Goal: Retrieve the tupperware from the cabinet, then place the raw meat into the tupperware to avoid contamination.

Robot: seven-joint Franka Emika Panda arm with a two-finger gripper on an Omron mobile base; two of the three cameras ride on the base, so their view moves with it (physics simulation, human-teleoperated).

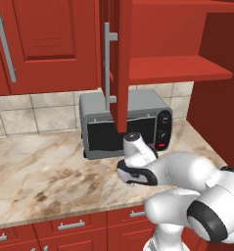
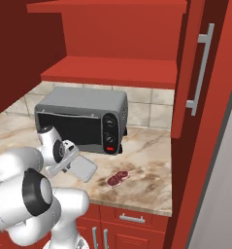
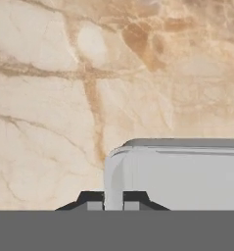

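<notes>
So nearest the cameras the white arm bends low over the front of the marble desk; its hand is clamped on the tupperware, and in the hand view the two dark fingertips sit on either side of the container's rim at one corner, so it's gripping that thing for sure; the tupperware is a shallow translucent grey box, tilted a bit in the right base view and held just above the desk, hard to say if a corner touches; just beside it, toward the right end of the desk, lies the raw meat, a small dark red lump with pale marbling, flat on the marble and not touching the container; in the left base view the hand is partly hidden behind the arm's own wrist; further back the grey toaster oven stands against the tiled wall, door shut, knobs and a red button on its right side; above it all is the cabinet, door swung open with its long silver handle facing out, and the red shelf inside looks bare; low red drawers run under the desk edge.
</notes>
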